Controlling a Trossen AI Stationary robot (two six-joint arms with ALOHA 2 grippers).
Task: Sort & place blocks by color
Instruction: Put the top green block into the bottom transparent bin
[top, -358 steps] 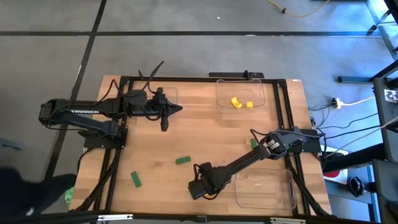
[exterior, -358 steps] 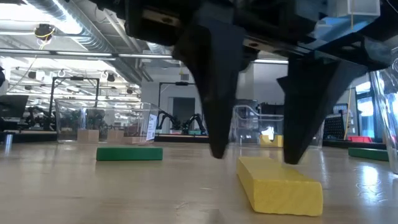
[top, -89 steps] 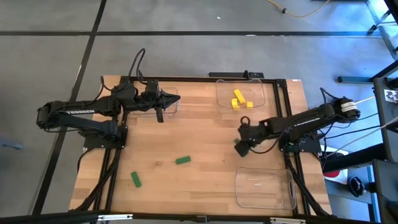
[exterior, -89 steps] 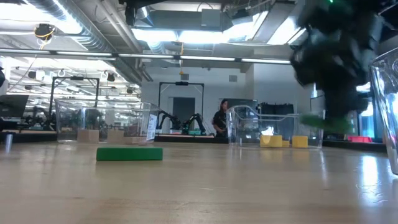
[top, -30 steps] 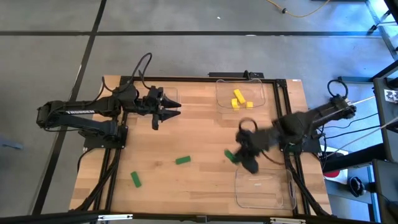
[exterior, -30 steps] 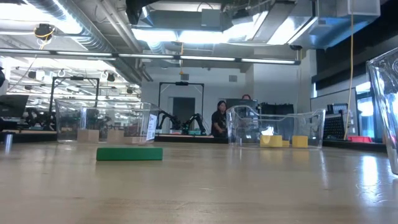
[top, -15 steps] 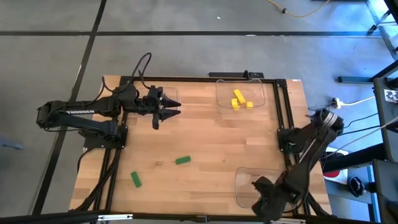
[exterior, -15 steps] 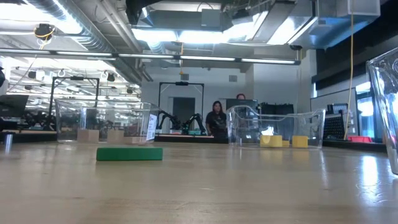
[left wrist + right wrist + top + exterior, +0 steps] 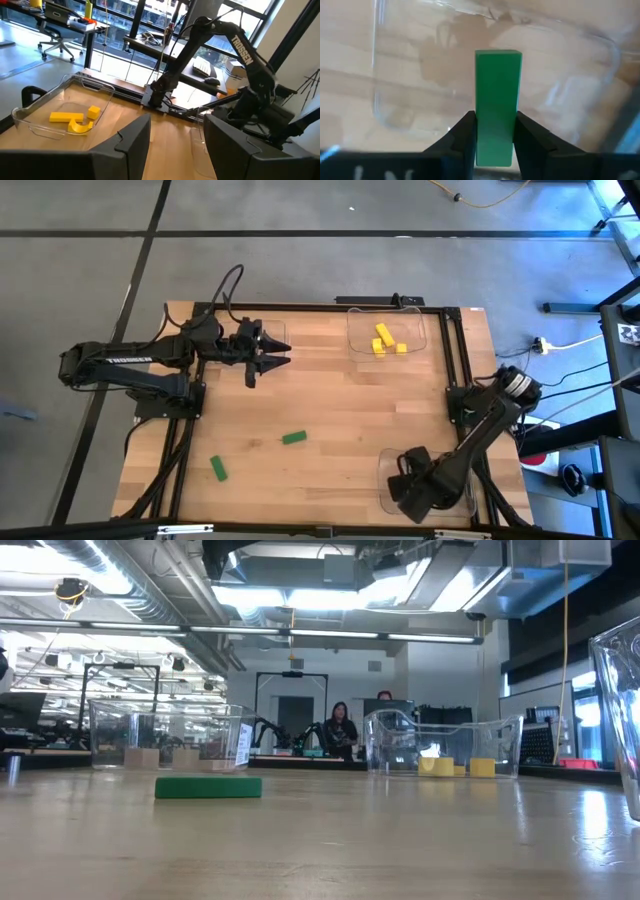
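My right gripper hangs over the clear tray at the table's near right, shut on a green block. Two more green blocks lie flat on the table toward the near left; one of these green blocks shows in the low view. Yellow blocks lie in the far clear tray. Tan blocks sit in a tray at the far left. My left gripper waits open at the far left, its fingers holding nothing. My right gripper pinches the green block's two long sides between its two fingers, near the block's middle. The block lies across the fingers and sticks out on both sides of them. It is held level above the tray's floor.
Dark frame rails run along the table's right and left sides. The near right tray's clear wall rises at the low view's right edge. People stand in the room far behind the table.
My right gripper has carried the green block from the table's middle right toward the near edge and now hangs over the near right tray. It has closed on the block.
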